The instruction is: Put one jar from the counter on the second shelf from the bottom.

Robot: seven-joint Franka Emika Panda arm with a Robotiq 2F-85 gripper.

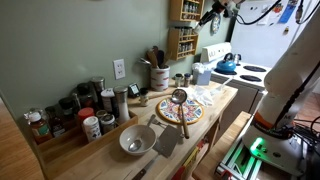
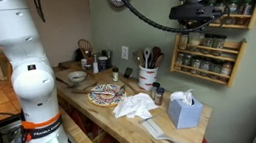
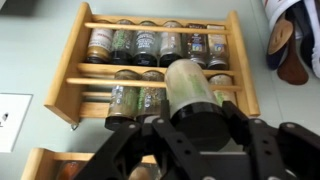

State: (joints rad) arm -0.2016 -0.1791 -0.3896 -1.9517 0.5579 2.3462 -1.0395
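Note:
My gripper [image 3: 196,112] is shut on a clear jar [image 3: 187,84] with a black lid, held lengthwise and pointing at the brown wooden spice rack [image 3: 62,70] on the wall. The wrist picture stands upside down. The jar's far end overlaps the right part of the tier that is second from the rack's bottom end [image 3: 100,73]; whether it rests on it I cannot tell. In both exterior views the gripper [image 1: 212,14] [image 2: 197,15] is up at the rack [image 1: 184,26] [image 2: 215,31], well above the light-wood counter [image 1: 110,148] [image 2: 117,119].
Several dark-lidded jars [image 1: 72,112] crowd the counter by the wall. A bowl [image 1: 137,141], a patterned plate [image 1: 180,111] and a utensil holder [image 1: 158,76] stand on it. A stove with a blue kettle [image 1: 227,63] adjoins. A tissue box [image 2: 182,109] and a cloth [image 2: 133,104] lie below the rack.

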